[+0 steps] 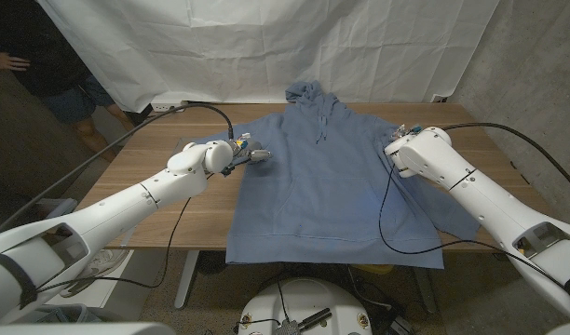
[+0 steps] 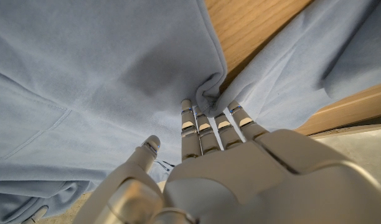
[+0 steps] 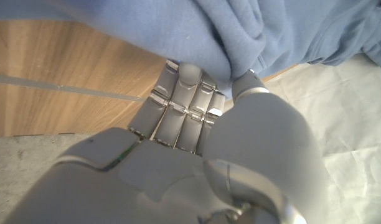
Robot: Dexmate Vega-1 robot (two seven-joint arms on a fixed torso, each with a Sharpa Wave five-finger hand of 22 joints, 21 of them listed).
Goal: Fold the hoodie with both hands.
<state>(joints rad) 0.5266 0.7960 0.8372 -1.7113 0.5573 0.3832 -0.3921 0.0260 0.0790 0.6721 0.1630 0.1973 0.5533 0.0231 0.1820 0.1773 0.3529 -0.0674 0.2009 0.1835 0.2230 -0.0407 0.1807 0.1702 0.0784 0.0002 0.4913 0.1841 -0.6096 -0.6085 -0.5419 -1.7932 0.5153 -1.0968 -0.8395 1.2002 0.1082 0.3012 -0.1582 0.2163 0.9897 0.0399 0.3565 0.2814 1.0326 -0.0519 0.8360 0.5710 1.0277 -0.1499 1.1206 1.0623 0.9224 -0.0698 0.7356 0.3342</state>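
Observation:
A light blue hoodie [image 1: 332, 186] lies spread front-up on the wooden table [image 1: 164, 200], its hood at the far edge. My left hand [image 1: 252, 154] is at the hoodie's left side by the armpit. In the left wrist view its fingers [image 2: 200, 124] reach straight out, with their tips pushed into a bunched fold of the hoodie [image 2: 103, 74]; the thumb stands apart. My right hand [image 1: 403, 138] is at the hoodie's right shoulder. In the right wrist view this hand [image 3: 197, 124] pinches a roll of the hoodie's cloth [image 3: 271, 31] between thumb and curled fingers.
A white sheet [image 1: 266, 46] hangs behind the table. A person's hand [image 1: 6, 61] shows at the far left. Black cables [image 1: 387, 214] run along both arms, one looping over the hoodie's right side. The hem reaches the table's near edge.

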